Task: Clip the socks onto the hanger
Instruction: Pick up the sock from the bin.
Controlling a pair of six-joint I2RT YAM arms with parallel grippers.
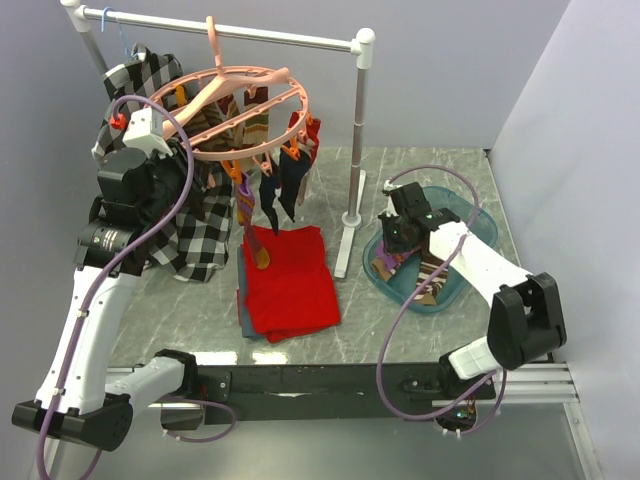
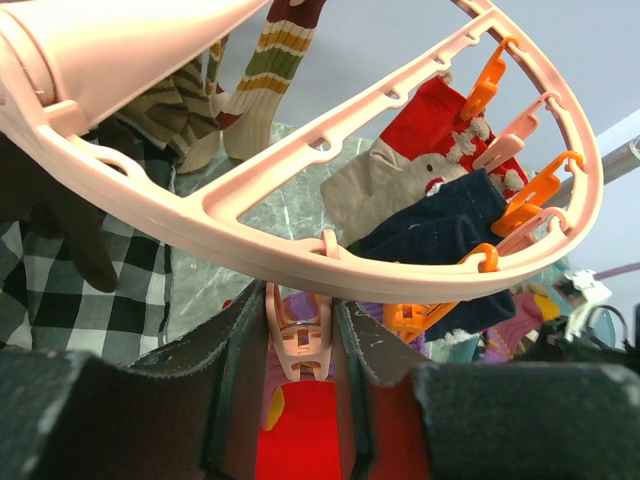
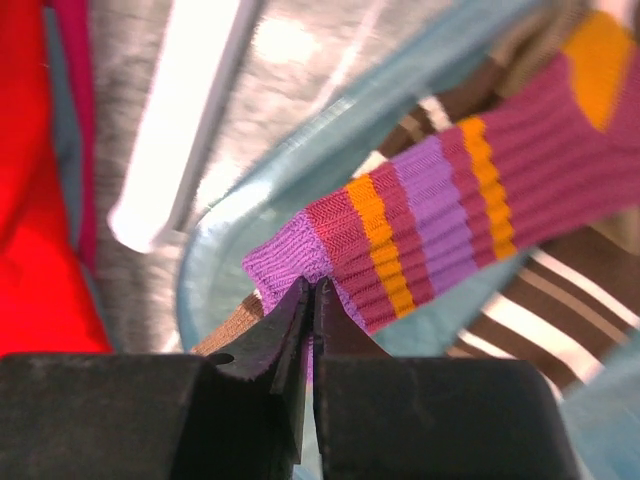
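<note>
The salmon-pink hanger (image 1: pixel 236 108) hangs by its hook from the rail, with several socks (image 1: pixel 272 188) clipped under its ring. In the left wrist view my left gripper (image 2: pixel 300 318) is shut on a pink clip (image 2: pixel 300 345) just below the ring (image 2: pixel 300 225); red (image 2: pixel 430 118), navy (image 2: pixel 440 228) and brown striped (image 2: pixel 270 60) socks hang around it. My right gripper (image 3: pixel 312 290) is over the teal basin (image 1: pixel 472 222), shut on the purple cuff of a purple, red and orange striped sock (image 3: pixel 430 205). Brown and cream socks (image 3: pixel 540 320) lie beneath it.
A white rail stand (image 1: pixel 356 150) stands between the hanger and the basin. A folded red cloth (image 1: pixel 290 280) lies under the hanger. A black-and-white checked shirt (image 1: pixel 195 225) hangs at the left behind my left arm. The basin rim (image 3: pixel 215 270) curves close by my right fingers.
</note>
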